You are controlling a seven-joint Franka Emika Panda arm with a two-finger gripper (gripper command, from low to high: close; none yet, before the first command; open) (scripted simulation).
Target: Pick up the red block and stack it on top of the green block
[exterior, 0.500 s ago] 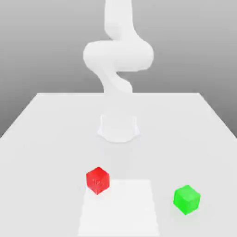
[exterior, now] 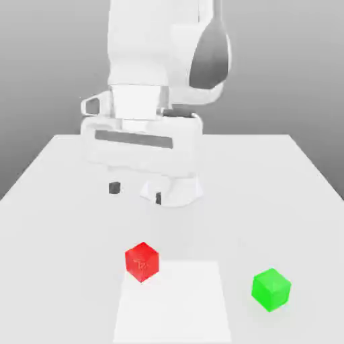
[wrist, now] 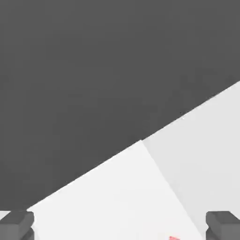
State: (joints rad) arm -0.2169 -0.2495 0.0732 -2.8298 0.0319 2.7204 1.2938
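The gripper (exterior: 136,193) hangs above the table (exterior: 289,215), its two dark fingertips set wide apart with nothing between them; the pincer is open. The arm (exterior: 144,60) has smooth white, rounded casings with dark grey panels, and the hand body carries a dark slot across its face.

The red block (exterior: 142,262) is a small cube of flat, even red, with a faint mark on one face. It sits at the far corner of a paler rectangular patch (exterior: 173,302) on the exterior view's left, partly over the patch's edge. The green block (exterior: 271,289) is a plain-faced cube of like size, resting on the table off the patch, nearer the table's edge on the exterior view's right. The two blocks stand well apart, each turned corner-forward.

The tabletop is matt, pale and without visible grain. White finger sections merge with the pale background, and the arm's upper part is cut off by the exterior view's border. In the hand view, a small reddish fragment (wrist: 174,238) is cut by the border; its identity cannot be confirmed. The arm's base (exterior: 172,191) is partly hidden behind the hand.
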